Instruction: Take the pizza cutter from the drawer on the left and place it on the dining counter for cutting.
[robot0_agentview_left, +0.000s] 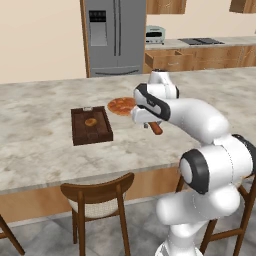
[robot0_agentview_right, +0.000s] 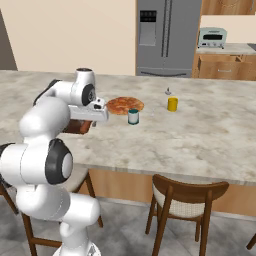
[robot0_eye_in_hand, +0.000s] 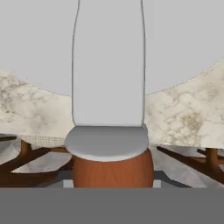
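Gripping the pizza cutter (robot0_eye_in_hand: 109, 100) by its reddish-brown handle, the hand (robot0_agentview_left: 150, 121) hangs just above the table (robot0_agentview_left: 40, 125). Handle end pokes out beside the hand, near the pizza (robot0_agentview_left: 121, 105) and the dark tray (robot0_agentview_left: 91, 125).

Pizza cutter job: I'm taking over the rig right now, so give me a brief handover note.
Gripper: shut on the pizza cutter, reddish handle between the fingers, wheel pointing away from the hand.
Position: held above the dining counter, near its stool-side edge, next to the pizza and the dark tray.
Drawer: stands pulled out on the far cabinets.
Done: cutter taken out and brought over.
Left: lower it onto the counter, release.
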